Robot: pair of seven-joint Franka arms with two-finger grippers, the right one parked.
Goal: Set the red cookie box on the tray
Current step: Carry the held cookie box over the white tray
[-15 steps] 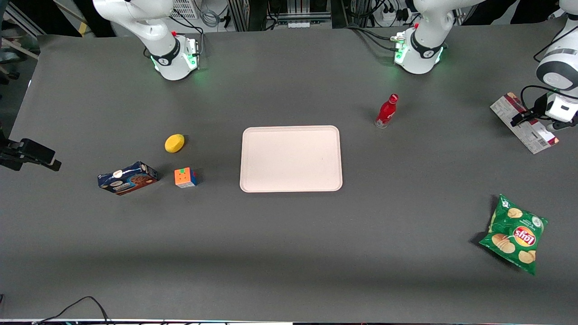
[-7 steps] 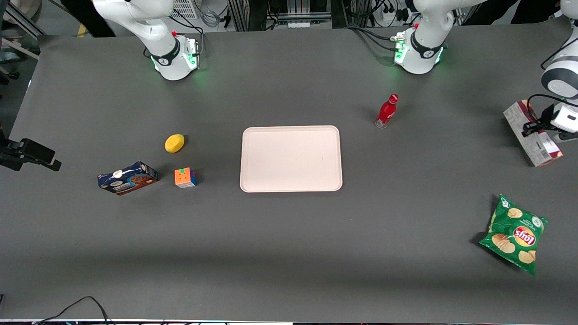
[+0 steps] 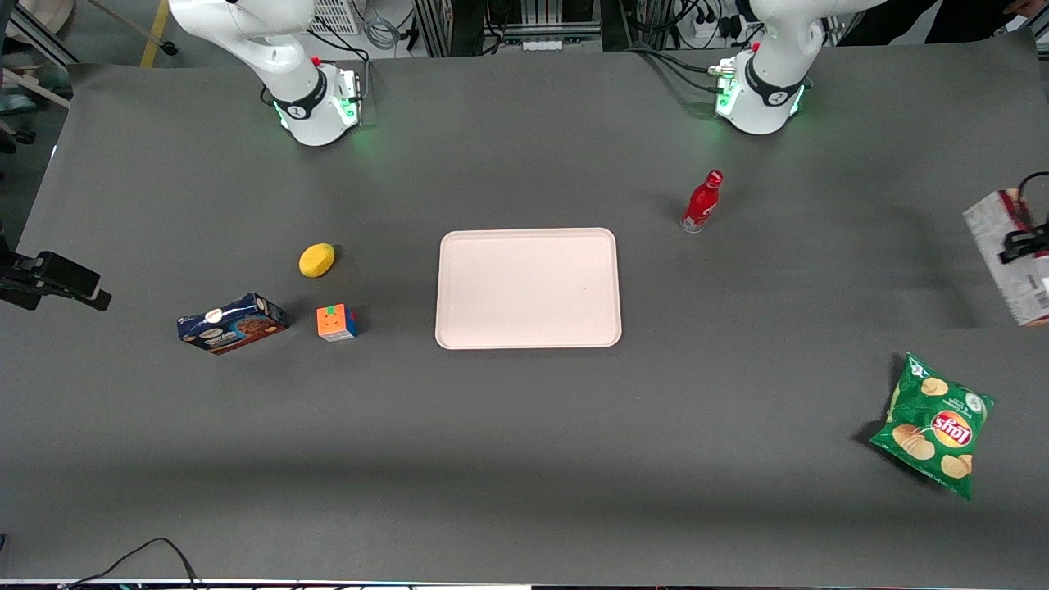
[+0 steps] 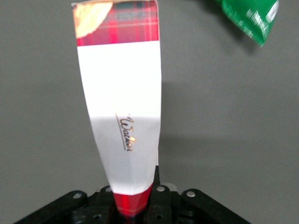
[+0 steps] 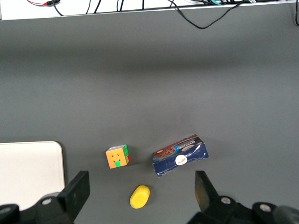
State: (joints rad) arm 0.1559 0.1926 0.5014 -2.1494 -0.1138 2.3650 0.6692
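Observation:
The red cookie box (image 3: 1010, 262) hangs above the table at the working arm's end, cut off by the edge of the front view, its grey-white printed side showing. My gripper (image 3: 1024, 242) is shut on it. In the left wrist view the box (image 4: 124, 107) sticks out lengthwise from the gripper (image 4: 135, 196), white-faced with red tartan ends, and the fingers clamp its red end. The pale pinkish tray (image 3: 529, 288) lies flat at the table's middle, well away from the box, with nothing on it.
A green chips bag (image 3: 933, 424) lies nearer the front camera than the held box. A red bottle (image 3: 702, 202) stands between tray and box. Toward the parked arm's end lie a blue cookie box (image 3: 232, 323), a colour cube (image 3: 337, 322) and a yellow lemon (image 3: 316, 260).
The gripper has carried the red cookie box up and outward toward the working arm's end of the table. The arm has mostly left the front view. Everything else is unmoved.

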